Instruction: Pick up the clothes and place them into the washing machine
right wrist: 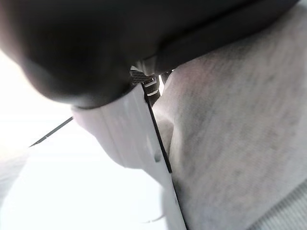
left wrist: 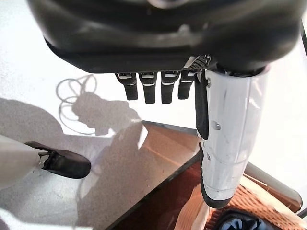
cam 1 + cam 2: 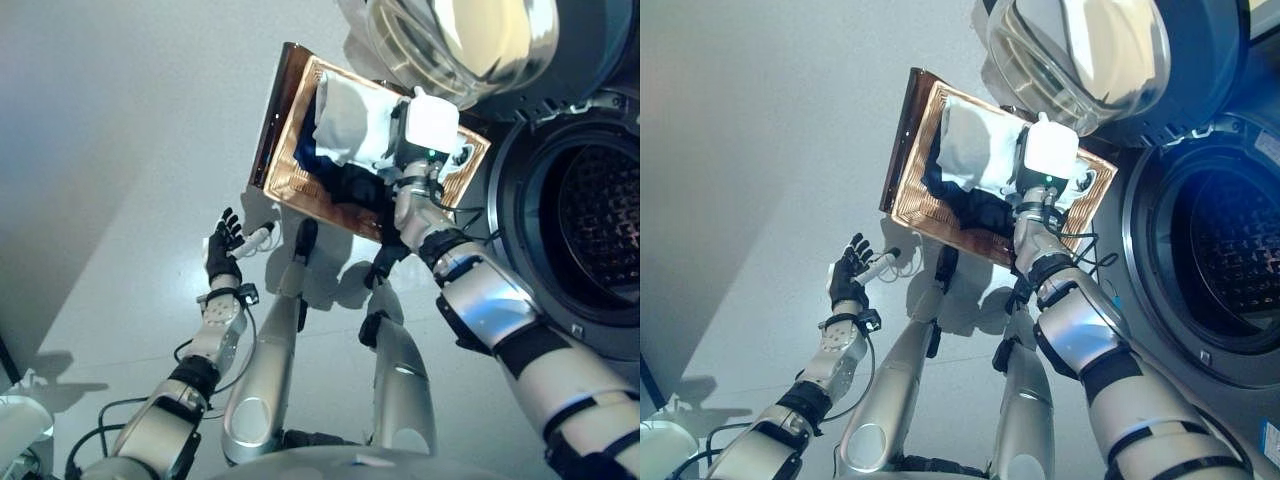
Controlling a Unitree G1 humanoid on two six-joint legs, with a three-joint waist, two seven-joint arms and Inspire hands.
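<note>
The right hand (image 3: pixel 432 150) is down in the basket (image 3: pixel 300 165) against the white garment (image 3: pixel 350 120), its fingers hidden behind the wrist camera, so its grip cannot be told. Its own wrist view shows pale cloth (image 1: pixel 240 134) on the right side of the frame. The dark garment (image 3: pixel 345 185) is mostly covered. The washing machine (image 3: pixel 590 250) is cut off at the edge.

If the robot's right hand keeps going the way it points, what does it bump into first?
Probably the white cloth in the basket. The right hand is already down among the clothes; its wrist view shows pale fabric right against it.
</note>
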